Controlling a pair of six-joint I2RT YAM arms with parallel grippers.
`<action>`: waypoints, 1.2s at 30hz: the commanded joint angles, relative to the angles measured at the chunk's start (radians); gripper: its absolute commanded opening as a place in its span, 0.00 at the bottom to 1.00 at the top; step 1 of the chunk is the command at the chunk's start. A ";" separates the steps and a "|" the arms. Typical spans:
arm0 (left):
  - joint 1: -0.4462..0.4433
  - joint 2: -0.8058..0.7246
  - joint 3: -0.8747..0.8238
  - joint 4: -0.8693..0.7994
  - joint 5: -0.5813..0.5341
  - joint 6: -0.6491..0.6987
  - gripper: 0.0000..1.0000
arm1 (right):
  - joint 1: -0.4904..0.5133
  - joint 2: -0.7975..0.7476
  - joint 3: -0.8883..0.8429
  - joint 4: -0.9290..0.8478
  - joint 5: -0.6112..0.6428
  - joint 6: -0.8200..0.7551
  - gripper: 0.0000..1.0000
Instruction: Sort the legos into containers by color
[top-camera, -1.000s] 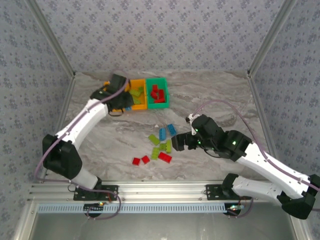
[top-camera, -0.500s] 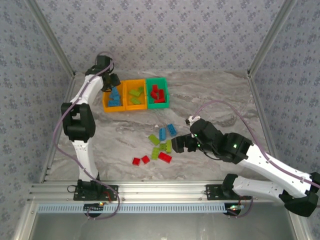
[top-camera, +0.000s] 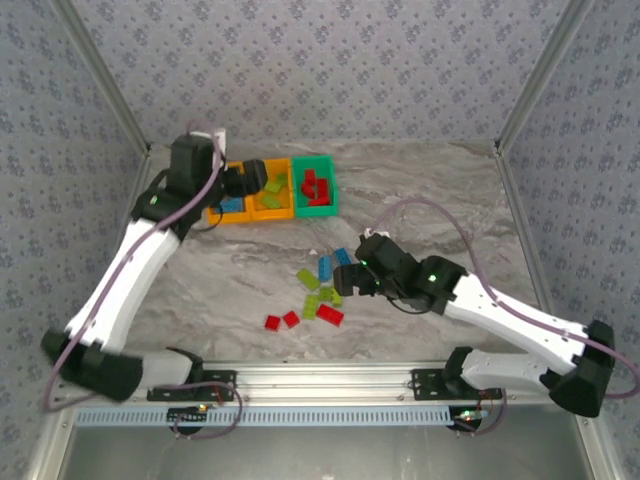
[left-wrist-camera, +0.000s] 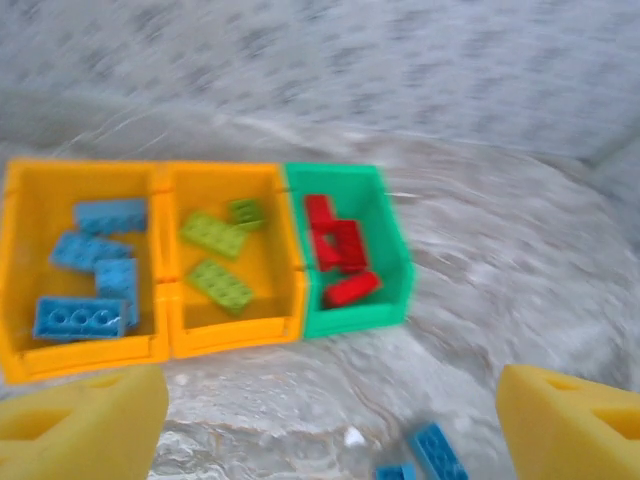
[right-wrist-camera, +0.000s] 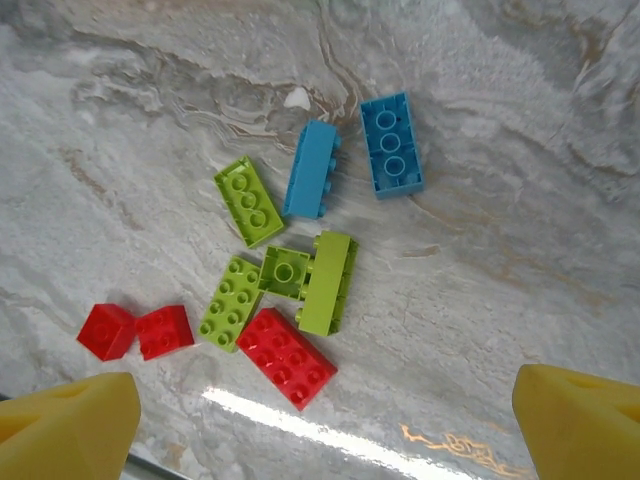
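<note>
Legos (right-wrist-camera: 328, 282) beneath right fingers (right-wrist-camera: 70, 420), wide apart; left fingers (left-wrist-camera: 80, 420) apart above containers (left-wrist-camera: 90, 362)

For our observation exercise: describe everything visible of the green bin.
The green bin is a small, open-top rectangular container of glossy-looking plastic, upright on the marbled table. It ends the row of three, its side against the middle orange bin. Several red bricks lie inside, no other colour.

White shells and black joints cover the left arm (top-camera: 130, 275) and the right arm (top-camera: 510, 318). A mauve cable (top-camera: 437, 207) trails each; the fingers (left-wrist-camera: 80, 420) are yellow.
</note>
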 joint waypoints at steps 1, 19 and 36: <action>-0.047 -0.131 -0.128 0.024 0.070 0.202 0.92 | -0.036 0.075 -0.030 0.093 -0.102 0.033 0.97; -0.133 -0.422 -0.569 0.046 0.560 0.816 0.99 | -0.141 0.398 -0.207 0.465 -0.375 0.123 0.63; -0.107 -0.425 -0.676 0.195 0.524 0.829 0.99 | -0.109 0.433 -0.153 0.207 -0.111 0.074 0.50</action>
